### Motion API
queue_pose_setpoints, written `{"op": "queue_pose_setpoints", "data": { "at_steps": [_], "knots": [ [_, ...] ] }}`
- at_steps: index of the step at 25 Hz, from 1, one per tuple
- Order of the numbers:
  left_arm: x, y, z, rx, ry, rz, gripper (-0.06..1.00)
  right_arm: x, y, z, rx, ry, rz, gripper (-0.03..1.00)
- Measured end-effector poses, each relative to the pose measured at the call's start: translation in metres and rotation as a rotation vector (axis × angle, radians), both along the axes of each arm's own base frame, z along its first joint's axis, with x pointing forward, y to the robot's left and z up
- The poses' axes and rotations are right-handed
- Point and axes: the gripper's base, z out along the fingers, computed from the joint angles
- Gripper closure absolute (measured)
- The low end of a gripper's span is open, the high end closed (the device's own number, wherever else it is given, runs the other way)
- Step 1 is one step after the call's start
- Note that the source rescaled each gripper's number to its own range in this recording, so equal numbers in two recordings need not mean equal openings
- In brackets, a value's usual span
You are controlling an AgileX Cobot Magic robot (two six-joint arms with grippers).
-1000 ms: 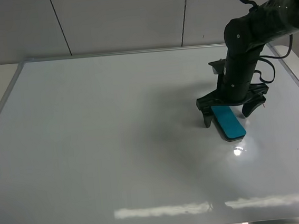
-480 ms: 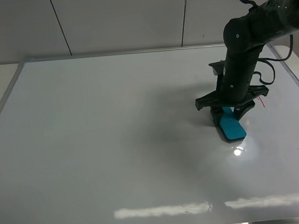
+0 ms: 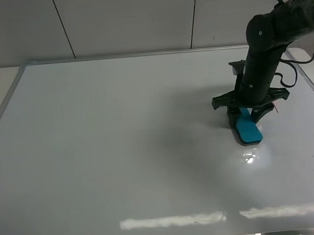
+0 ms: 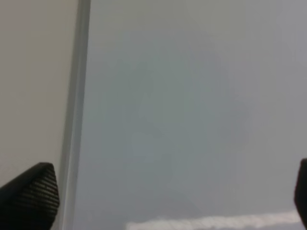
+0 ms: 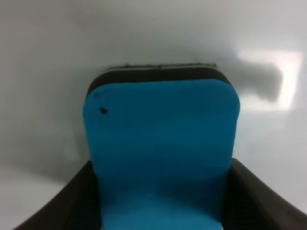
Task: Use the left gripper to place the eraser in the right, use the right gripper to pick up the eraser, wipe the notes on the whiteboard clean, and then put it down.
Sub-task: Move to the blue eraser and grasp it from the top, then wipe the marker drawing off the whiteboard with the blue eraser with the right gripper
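Observation:
The teal eraser [image 3: 249,131] lies on the whiteboard [image 3: 120,143] at the right. My right gripper [image 3: 244,117] reaches down from its black arm and is shut on the eraser's rear end. In the right wrist view the eraser [image 5: 160,143] sits between the two dark fingers [image 5: 72,203], its felt base on the white surface. A small trace of the red notes [image 3: 277,107] shows just right of the gripper, mostly hidden by it. My left gripper [image 4: 165,203] is open and empty over the board's left silver frame [image 4: 76,120]; it is out of the exterior view.
The whiteboard's silver frame [image 3: 0,110] runs along all sides. A pale wall [image 3: 125,20] stands behind. A lamp glare [image 3: 251,156] lies just in front of the eraser.
My right gripper has closed from open around the eraser onto it, then shifted a little to the right with it. The eraser has turned slightly.

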Motion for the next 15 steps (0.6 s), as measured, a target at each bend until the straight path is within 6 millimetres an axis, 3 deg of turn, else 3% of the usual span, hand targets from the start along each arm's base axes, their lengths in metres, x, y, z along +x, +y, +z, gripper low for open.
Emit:
{"op": "queue_pose_setpoints", "data": {
  "at_steps": [7, 15],
  "knots": [
    [0.000, 0.000, 0.000, 0.000, 0.000, 0.000, -0.05, 0.027, -0.034, 0.017, 0.014, -0.073, -0.105, 0.95],
    [0.000, 0.000, 0.000, 0.000, 0.000, 0.000, -0.05, 0.033, -0.080, 0.008, 0.001, -0.062, -0.207, 0.95]
  ]
}}
